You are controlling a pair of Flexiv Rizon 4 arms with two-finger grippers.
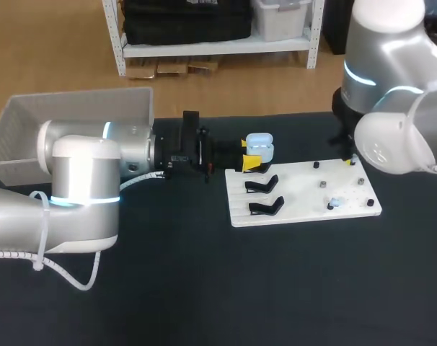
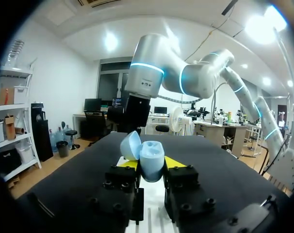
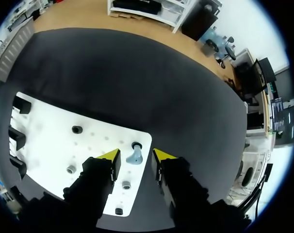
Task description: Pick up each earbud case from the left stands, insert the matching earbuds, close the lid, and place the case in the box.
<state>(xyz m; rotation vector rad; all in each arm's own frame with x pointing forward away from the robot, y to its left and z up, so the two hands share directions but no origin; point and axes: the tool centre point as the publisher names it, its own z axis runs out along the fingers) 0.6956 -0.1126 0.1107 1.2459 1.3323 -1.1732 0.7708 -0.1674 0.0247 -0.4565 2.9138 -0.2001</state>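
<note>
A pale blue earbud case (image 1: 259, 147) with its lid up is held off the table beyond the white board's (image 1: 305, 189) far left corner. My left gripper (image 1: 252, 163) is shut on it. In the left wrist view the case (image 2: 151, 161) sits between the yellow tips of the left gripper (image 2: 151, 166), with its lid (image 2: 130, 144) tipped back. My right gripper (image 3: 136, 156) hangs over the board's (image 3: 50, 131) far right corner, open. A pale blue earbud (image 3: 135, 156) on a peg lies between its fingers with a small gap each side. Another earbud (image 1: 335, 203) rests on the board.
Three empty black stands (image 1: 262, 185) (image 1: 266, 207) stand on the board's left part. Small pegs (image 3: 76, 129) (image 3: 71, 169) dot its right part. A pale box (image 1: 74, 115) stands at the table's far left, behind my left arm. The right gripper (image 1: 350, 160) is mostly hidden by its arm.
</note>
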